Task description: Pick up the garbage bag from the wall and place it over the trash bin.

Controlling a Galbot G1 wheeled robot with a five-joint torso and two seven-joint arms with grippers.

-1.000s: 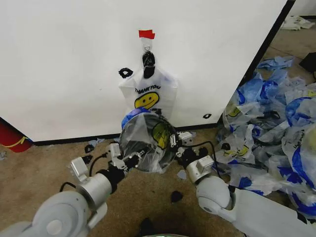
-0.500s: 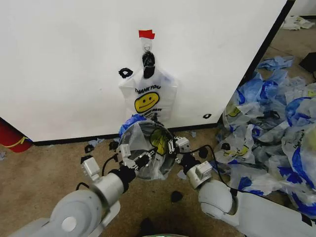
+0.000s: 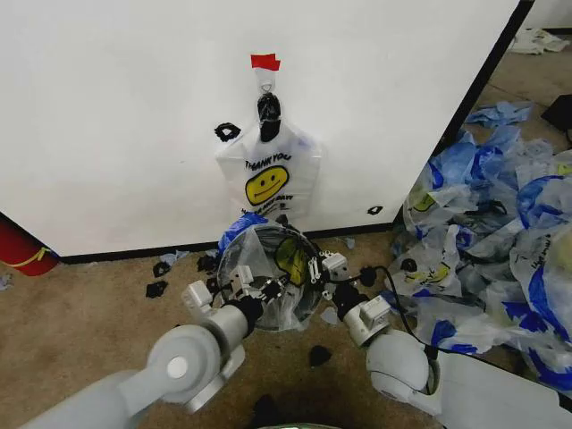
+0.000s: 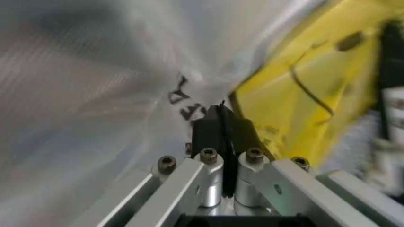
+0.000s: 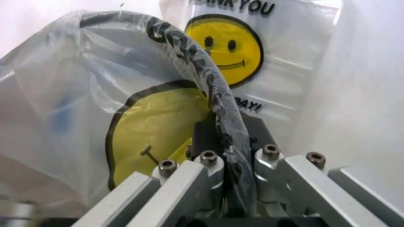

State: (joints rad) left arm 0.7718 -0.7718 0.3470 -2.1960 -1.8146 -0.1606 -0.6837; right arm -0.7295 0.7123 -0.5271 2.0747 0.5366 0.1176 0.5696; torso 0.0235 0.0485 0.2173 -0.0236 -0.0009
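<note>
Left jaws: the left gripper (image 4: 221, 142) has its 2 pads pressed together with nothing pinched between them, pushing into the film of the garbage bag (image 3: 268, 277) in the middle of the bin's mouth.

Right jaws: the right gripper (image 5: 227, 156) is clamped over the rim of the trash bin (image 5: 196, 61), with bag plastic trapped against that rim; in the head view it sits at the bin's right side (image 3: 322, 268).

Bag being fitted: translucent film with a yellow face is stretched across the bin's opening and drapes down its front.

Bin: it appears tipped with its mouth toward the robot, just in front of the wall (image 3: 116, 116), low near the black base trim.

Second bag: another printed bag (image 3: 268, 174) hangs on the wall from the hook (image 3: 266, 85) under the red tape (image 3: 264, 62), above the bin and apart from it.

Change over 1 second: the left arm has pushed forward and its gripper has gone deeper into the bin's mouth and to the right; the bin now sits slightly lower in view.

Meaning: I judge the placing step is under way, with only the right side of the bag held at the rim while the left gripper pushes the bag in.

Surroundings: a heap of blue-and-white bags (image 3: 492, 232) lies to the right, well apart.
</note>
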